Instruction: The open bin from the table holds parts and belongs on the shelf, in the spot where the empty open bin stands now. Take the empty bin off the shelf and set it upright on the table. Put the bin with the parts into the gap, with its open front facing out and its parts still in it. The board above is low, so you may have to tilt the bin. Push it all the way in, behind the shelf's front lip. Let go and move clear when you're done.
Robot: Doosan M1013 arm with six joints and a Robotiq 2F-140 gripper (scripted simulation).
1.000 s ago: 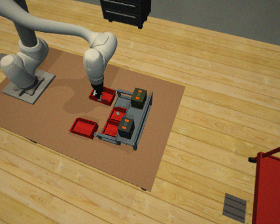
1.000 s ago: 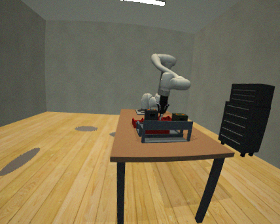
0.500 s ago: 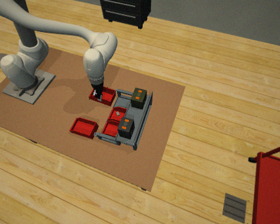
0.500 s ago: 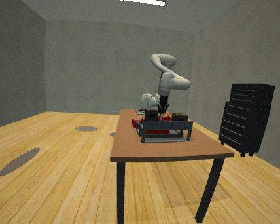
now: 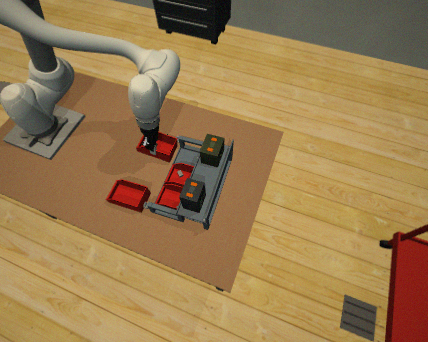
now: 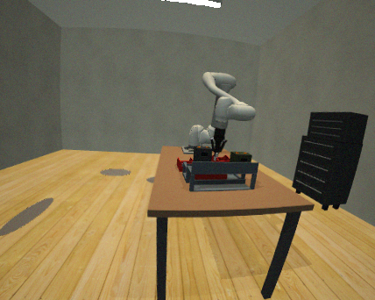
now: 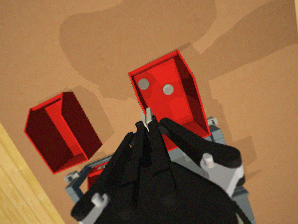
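Note:
The bin with parts (image 5: 167,146) (image 6: 224,158) (image 7: 170,107) is red, with two round grey parts on its floor in the wrist view. My gripper (image 5: 153,150) (image 6: 215,157) (image 7: 148,114) is shut on its side wall. The bin is close in front of the shelf and looks slightly raised; its exact height is hard to tell. The empty bin (image 5: 129,194) (image 6: 180,165) (image 7: 64,131), also red, stands upright on the table in front of the shelf's other end. The grey shelf (image 5: 213,175) (image 6: 224,167) has a gap beside its seated bins, at the held bin's end.
Two red bins sit in the shelf, one (image 5: 186,171) with a grey part in it and one (image 5: 169,196) beside it. A green box (image 5: 212,150) (image 6: 242,156) and a dark box (image 5: 192,195) (image 6: 202,153) stand on the shelf's top board.

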